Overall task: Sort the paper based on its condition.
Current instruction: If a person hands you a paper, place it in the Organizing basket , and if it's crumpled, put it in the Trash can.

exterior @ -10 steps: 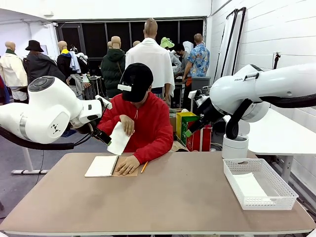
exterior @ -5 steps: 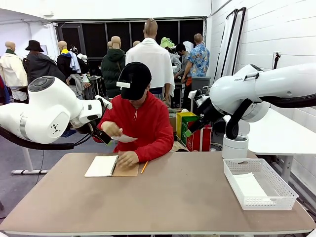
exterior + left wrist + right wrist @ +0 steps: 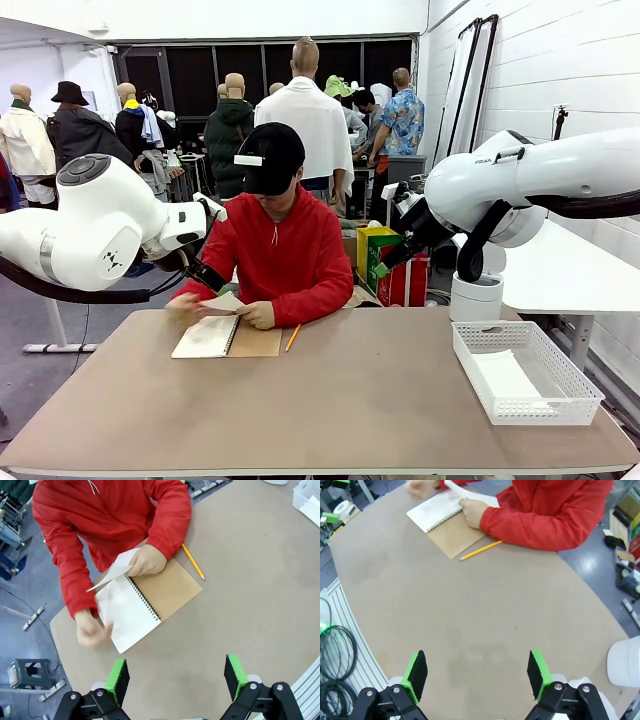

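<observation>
Sitting at the far side of the desk [image 3: 330, 400], in the upper middle of the front view, a person in a red top [image 3: 290, 255] bends over an open spiral notebook [image 3: 208, 337]. One hand [image 3: 146, 561] holds a loose white sheet of paper [image 3: 115, 569] just above the notebook, near the middle of the left wrist view. The sheet is lifted off the page and tilted. The other hand [image 3: 90, 630] is blurry and sits by the notebook's outer edge. A yellow pencil [image 3: 192, 561] lies on the desk just beside the brown cover of the notebook. At the lower right of the front view stands a white basket [image 3: 560, 392] with white paper inside [image 3: 503, 376]. The left gripper [image 3: 177, 676] hangs high over the desk at the bottom of its own view, its green fingers [image 3: 118, 677] spread apart and holding nothing. The right gripper [image 3: 477, 675] hangs over bare desk too, its fingers [image 3: 416, 672] spread wide and holding nothing. Both grippers are well apart from the paper.
</observation>
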`<action>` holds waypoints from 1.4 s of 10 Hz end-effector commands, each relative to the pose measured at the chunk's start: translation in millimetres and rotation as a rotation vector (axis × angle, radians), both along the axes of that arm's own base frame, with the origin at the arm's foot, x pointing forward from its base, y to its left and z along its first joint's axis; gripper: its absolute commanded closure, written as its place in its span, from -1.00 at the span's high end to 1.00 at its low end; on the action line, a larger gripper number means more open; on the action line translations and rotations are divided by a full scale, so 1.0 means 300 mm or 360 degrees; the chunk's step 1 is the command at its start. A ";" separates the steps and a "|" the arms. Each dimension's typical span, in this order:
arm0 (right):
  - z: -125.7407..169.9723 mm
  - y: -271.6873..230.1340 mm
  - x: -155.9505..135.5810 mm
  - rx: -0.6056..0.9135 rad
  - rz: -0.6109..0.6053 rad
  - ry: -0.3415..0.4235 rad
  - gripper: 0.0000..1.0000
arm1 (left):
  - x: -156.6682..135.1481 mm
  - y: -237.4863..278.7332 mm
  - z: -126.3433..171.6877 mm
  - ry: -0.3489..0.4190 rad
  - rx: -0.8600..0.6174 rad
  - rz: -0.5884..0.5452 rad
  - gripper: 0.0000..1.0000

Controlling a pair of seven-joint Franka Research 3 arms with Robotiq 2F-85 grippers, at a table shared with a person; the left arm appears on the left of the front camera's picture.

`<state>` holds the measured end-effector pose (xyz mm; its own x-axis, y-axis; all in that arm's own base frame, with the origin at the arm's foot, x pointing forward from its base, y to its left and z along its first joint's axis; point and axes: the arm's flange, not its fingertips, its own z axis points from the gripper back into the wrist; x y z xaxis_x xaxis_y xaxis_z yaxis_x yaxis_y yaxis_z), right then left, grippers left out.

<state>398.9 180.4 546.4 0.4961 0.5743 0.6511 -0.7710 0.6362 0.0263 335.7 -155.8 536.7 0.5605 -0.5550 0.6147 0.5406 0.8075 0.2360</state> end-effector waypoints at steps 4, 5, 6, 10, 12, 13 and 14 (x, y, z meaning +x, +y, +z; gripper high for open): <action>-0.001 -0.002 -0.001 -0.0005 0.0000 0.0001 1.00 | 0.000 0.002 -0.001 0.0002 0.0007 -0.0003 1.00; -0.001 -0.002 -0.001 -0.0005 0.0000 0.0001 1.00 | 0.000 0.002 -0.001 0.0002 0.0007 -0.0003 1.00; -0.001 -0.002 -0.001 -0.0005 0.0000 0.0001 1.00 | 0.000 0.002 -0.001 0.0002 0.0007 -0.0003 1.00; -0.001 -0.002 -0.001 -0.0005 0.0000 0.0001 1.00 | 0.000 0.002 -0.001 0.0002 0.0007 -0.0003 1.00; -0.001 -0.002 -0.001 -0.0005 0.0000 0.0001 1.00 | 0.000 0.002 -0.001 0.0002 0.0007 -0.0003 1.00; -0.001 -0.002 -0.001 -0.0005 0.0000 0.0001 1.00 | 0.000 0.002 -0.001 0.0002 0.0007 -0.0003 1.00; -0.001 -0.002 -0.001 -0.0005 0.0000 0.0001 1.00 | 0.000 0.002 -0.001 0.0002 0.0007 -0.0003 1.00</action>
<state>398.9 180.4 546.4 0.4962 0.5743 0.6511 -0.7710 0.6363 0.0263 335.7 -155.8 536.7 0.5605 -0.5550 0.6147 0.5406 0.8075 0.2360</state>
